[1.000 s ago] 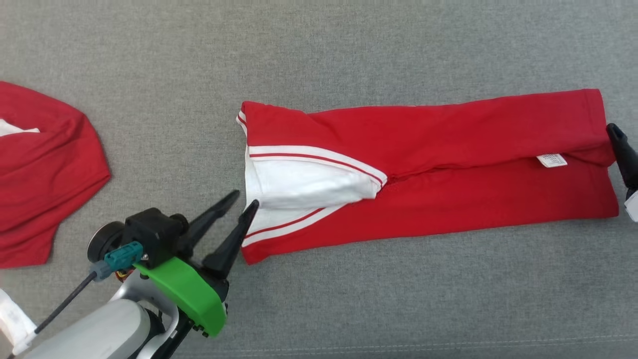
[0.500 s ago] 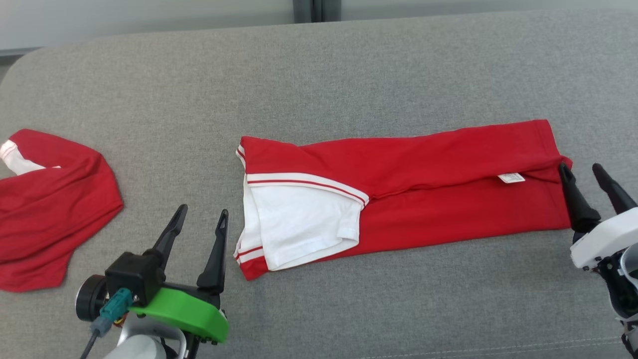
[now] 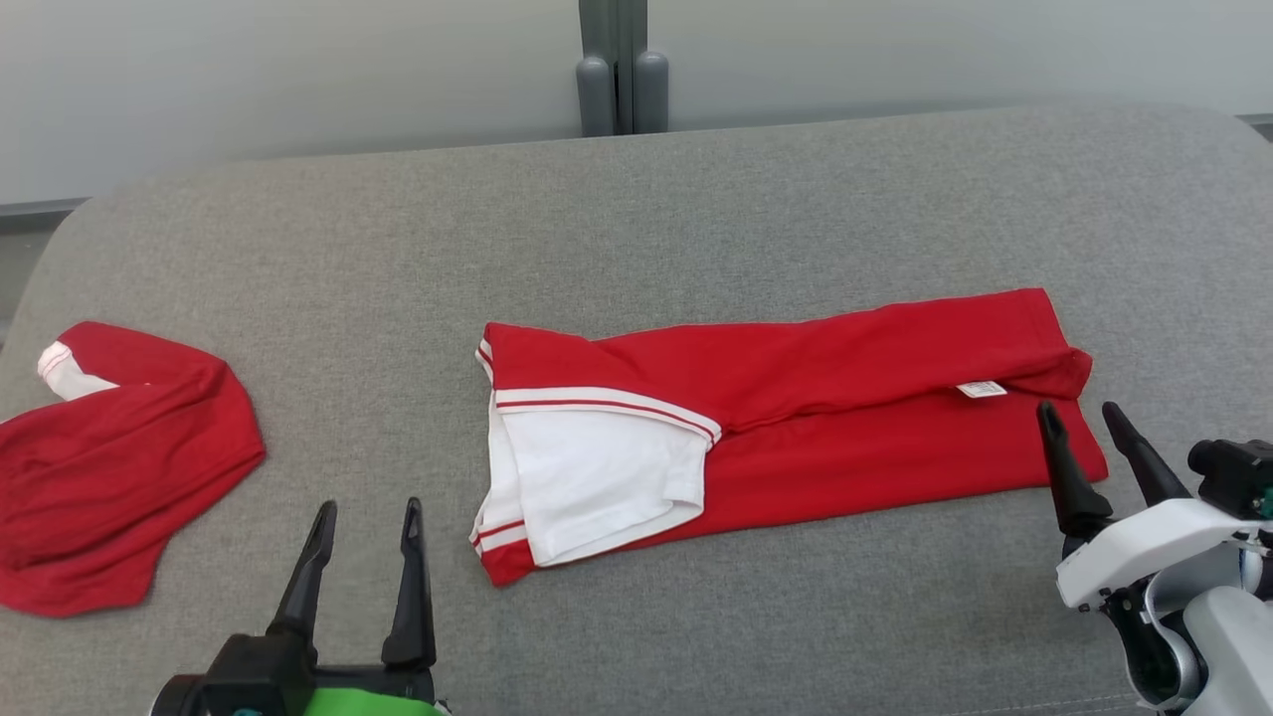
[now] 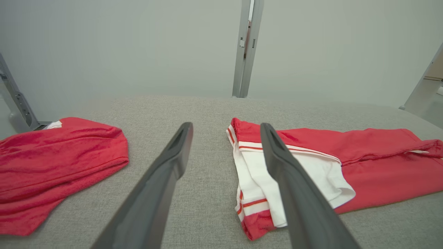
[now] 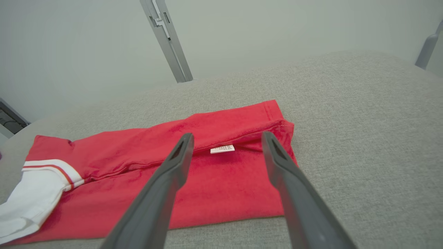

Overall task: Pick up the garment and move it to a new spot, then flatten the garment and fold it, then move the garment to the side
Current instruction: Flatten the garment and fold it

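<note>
Lengthwise, the folded red garment [image 3: 845, 398] lay across the grey cushion's [image 3: 696, 219] middle. The left jaws stood spread and empty near its white end, the right jaws likewise at its labelled end. A second red garment [image 3: 119, 467] lay well to the left.

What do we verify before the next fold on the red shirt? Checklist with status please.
1. Left gripper open and empty: ok.
2. Right gripper open and empty: ok.
3. Shirt lies as one long strip on the cushion: ok.
4. Right end of the shirt flat: not ok, the upper layer bunches beside the white label.
5. Right gripper clear of the cloth: ok, held above it; one tip only overlaps the shirt's edge in the head view.
6. Second red garment apart from the shirt: ok, bare cushion between them.
</note>
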